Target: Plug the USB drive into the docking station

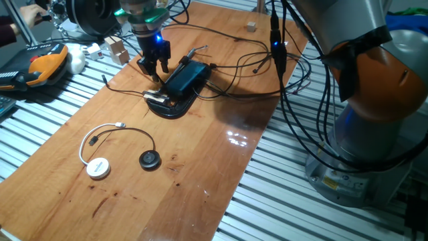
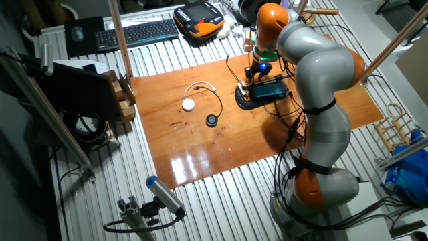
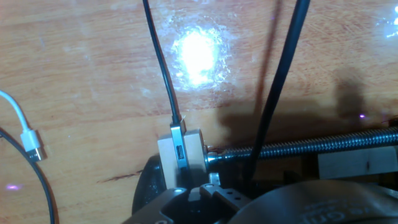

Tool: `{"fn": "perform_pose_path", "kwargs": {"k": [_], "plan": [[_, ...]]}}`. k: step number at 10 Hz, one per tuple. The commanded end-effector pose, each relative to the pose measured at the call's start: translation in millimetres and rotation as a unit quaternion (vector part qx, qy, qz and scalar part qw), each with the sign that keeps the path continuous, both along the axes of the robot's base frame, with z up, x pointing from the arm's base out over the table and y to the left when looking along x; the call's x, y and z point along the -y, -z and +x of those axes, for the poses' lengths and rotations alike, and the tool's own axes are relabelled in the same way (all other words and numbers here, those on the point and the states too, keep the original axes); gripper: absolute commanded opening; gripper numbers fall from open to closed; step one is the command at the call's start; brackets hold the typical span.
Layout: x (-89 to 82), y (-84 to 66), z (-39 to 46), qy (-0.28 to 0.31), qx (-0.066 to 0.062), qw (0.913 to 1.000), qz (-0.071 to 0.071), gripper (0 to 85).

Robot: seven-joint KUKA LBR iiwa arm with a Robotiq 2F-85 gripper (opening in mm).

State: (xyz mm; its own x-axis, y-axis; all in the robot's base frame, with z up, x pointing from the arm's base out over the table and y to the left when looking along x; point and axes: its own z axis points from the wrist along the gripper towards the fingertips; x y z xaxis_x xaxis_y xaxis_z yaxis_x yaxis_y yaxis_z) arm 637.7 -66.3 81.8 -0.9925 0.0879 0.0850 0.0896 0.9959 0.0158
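Note:
The docking station [image 1: 186, 77] is a flat blue box with dark edges. It lies tilted in a black curved clamp [image 1: 167, 106] at the back of the wooden board, with thin black cables leaving it. It also shows in the other fixed view [image 2: 271, 88]. My gripper [image 1: 155, 73] hangs upright just left of its near end, fingertips close above the clamp. In the hand view the dark fingers [image 3: 186, 202] are apart at the bottom centre, holding nothing. Just beyond them sit a pale block with a small slot [image 3: 181, 152] and the clamp's threaded rod [image 3: 311, 144].
A round white puck [image 1: 98, 167] with a white cable and a black round puck [image 1: 150, 159] lie on the board's near left. Small wooden cubes [image 1: 117, 48] and an orange pendant [image 1: 43, 63] sit at the back left. Black cables [image 1: 254, 63] cross the board behind the dock.

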Motion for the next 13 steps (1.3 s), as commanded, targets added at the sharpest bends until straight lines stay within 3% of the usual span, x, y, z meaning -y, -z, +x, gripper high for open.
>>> {"fn": "perform_pose_path", "kwargs": {"k": [1, 6, 7, 8, 9, 10, 11, 13], "plan": [[0.5, 0.8, 0.4, 0.0, 0.0, 1.0, 0.0, 51.0], [0.4, 0.8, 0.5, 0.0, 0.005, 1.0, 0.004, 51.0], [0.4, 0.8, 0.5, -0.009, 0.011, 0.9999, 0.002, 34.0], [0.4, 0.8, 0.5, -0.013, 0.013, 0.9998, 0.008, 34.0], [0.4, 0.8, 0.5, -0.015, 0.009, 0.9998, 0.005, 34.0], [0.4, 0.8, 0.5, -0.011, -0.003, 0.9999, 0.005, 34.0], [0.4, 0.8, 0.5, -0.011, -0.005, 0.9999, -0.001, 34.0], [0.4, 0.8, 0.5, -0.011, -0.001, 0.9999, 0.001, 34.0]]}}
